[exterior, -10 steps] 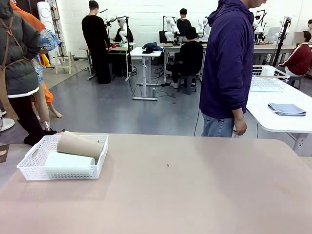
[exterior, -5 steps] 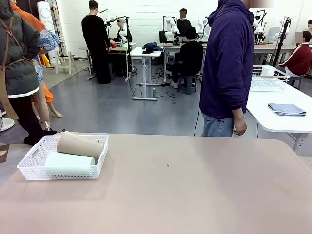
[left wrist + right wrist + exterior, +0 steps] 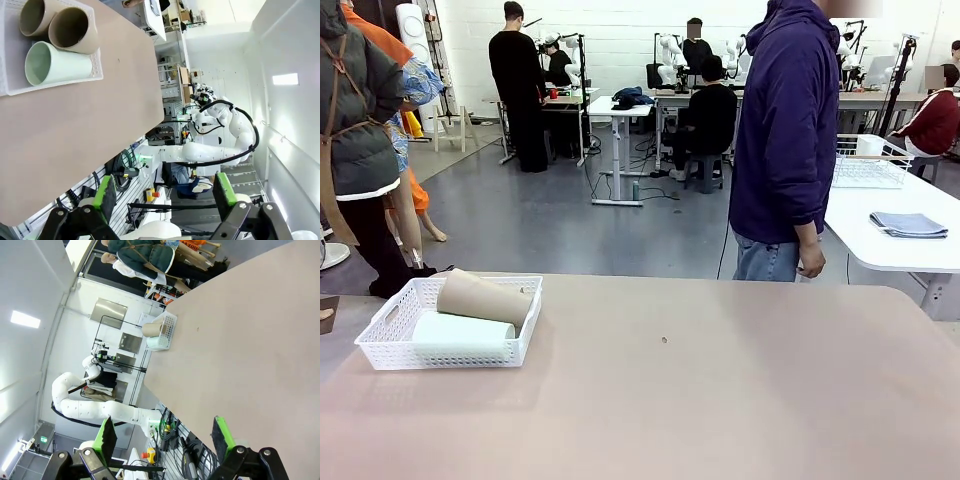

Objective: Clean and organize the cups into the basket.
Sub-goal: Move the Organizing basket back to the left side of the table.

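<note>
The white lattice basket [image 3: 388, 345] stands at the table's left side. A tan cup [image 3: 483, 297] and a pale mint cup [image 3: 460, 330] lie on their sides in it. In the left wrist view the basket [image 3: 50, 84] holds two tan cups [image 3: 35, 17] [image 3: 72, 30] and the mint cup [image 3: 55, 62], mouths toward the camera. My left gripper [image 3: 165, 195] is open and empty, well off the basket. My right gripper [image 3: 164, 437] is also open and empty, far from the basket [image 3: 170, 322] with its tan cup [image 3: 152, 330] and mint cup [image 3: 156, 343].
The tan table [image 3: 720, 400] is bare apart from a small dark speck [image 3: 664, 340]. A person in a purple hoodie [image 3: 788, 140] stands at the far right edge. A white side table beyond carries a wire rack [image 3: 870, 160] and a folded cloth [image 3: 908, 224].
</note>
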Robot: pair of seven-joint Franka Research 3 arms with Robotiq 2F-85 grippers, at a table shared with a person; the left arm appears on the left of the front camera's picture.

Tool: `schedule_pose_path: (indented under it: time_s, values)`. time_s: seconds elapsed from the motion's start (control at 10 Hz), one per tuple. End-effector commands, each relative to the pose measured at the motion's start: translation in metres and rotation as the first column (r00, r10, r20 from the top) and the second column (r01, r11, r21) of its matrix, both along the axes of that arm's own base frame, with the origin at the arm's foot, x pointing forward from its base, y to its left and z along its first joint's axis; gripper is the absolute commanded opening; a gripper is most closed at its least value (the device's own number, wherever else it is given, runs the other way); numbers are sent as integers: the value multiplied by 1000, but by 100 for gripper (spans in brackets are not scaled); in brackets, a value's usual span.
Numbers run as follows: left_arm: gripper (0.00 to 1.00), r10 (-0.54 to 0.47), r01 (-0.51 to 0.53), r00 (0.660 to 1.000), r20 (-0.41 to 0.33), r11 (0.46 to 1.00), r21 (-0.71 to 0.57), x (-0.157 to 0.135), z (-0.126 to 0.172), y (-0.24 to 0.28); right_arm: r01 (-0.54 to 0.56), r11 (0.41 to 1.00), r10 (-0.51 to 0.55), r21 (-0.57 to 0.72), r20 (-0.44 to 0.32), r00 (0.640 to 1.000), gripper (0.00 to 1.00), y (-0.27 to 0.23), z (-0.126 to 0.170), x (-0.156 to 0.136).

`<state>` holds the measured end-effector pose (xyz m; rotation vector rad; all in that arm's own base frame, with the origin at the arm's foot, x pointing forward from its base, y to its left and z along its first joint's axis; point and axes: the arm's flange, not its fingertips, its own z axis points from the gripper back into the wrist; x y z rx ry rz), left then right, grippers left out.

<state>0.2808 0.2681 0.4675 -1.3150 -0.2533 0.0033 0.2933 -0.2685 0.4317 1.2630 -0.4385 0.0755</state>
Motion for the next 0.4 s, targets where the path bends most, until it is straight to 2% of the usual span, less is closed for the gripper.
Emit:
schedule_pose_path:
  time_s: [0.0, 0.3]
  values:
    - [100, 6, -6, 1000, 19, 1000, -14, -1, -1, 0, 7, 1000, -7, -6, 3, 1000, 100, 4, -2, -2]
    - [100, 6, -6, 1000, 19, 1000, -14, -1, -1, 0, 7, 1000, -7, -6, 3, 1000, 100, 4, -2, -2]
